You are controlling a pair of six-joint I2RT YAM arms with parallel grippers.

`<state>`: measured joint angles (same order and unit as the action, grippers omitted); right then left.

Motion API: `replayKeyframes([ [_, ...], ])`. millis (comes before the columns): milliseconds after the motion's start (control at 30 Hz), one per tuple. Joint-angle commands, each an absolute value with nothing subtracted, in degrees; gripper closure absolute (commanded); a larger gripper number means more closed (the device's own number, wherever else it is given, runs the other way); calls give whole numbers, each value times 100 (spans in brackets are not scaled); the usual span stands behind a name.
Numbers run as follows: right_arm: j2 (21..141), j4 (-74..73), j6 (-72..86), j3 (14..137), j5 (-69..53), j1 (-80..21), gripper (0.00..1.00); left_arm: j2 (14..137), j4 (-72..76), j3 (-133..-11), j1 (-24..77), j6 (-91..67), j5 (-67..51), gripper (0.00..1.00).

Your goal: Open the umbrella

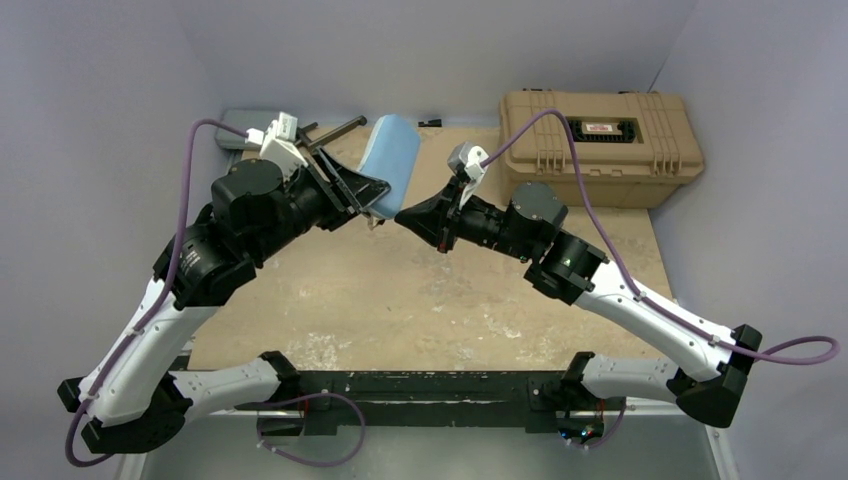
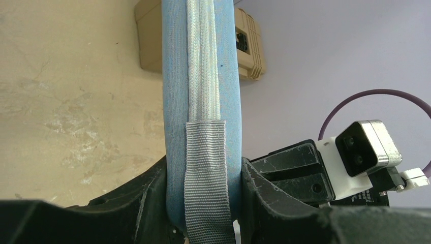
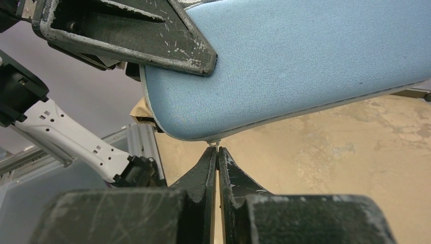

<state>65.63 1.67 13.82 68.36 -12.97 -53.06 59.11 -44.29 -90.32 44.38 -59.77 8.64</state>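
Table: a worn beige tabletop (image 1: 400, 300) is seen under both arms.
Right gripper: the right gripper (image 3: 216, 152) is clenched, its black fingertips pressed together with no gap.
Tab: a small silvery tab (image 3: 215, 145) on the pouch's lower seam is met by those tips; whether it is pinched cannot be told.
Left gripper: the left gripper (image 2: 203, 203) is clamped on one end of a long light-blue fabric pouch (image 2: 175, 76), one black finger on each side.
Pouch: it is held off the table, reaching away from the left jaws towards the far edge; a pale zip (image 2: 203, 51) and a grey webbing strap (image 2: 206, 173) run along it.
Umbrella: no canopy, shaft or handle can be made out in any view, so its place relative to the jaws cannot be told.
Toolbox: a tan hard plastic toolbox (image 1: 600, 145) is set at the far right, apart from the pouch.
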Motion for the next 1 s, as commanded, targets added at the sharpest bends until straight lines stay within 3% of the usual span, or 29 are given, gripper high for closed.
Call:
replayKeyframes([
  [0,6530,99,1345,7071,-1038,-5282,100,5690,-3995,-9323,4440,-5828,1002,100],
  [967,6434,-273,1424,6901,-772,-5120,100,5518,-4527,-9264,4441,-5080,-335,100],
])
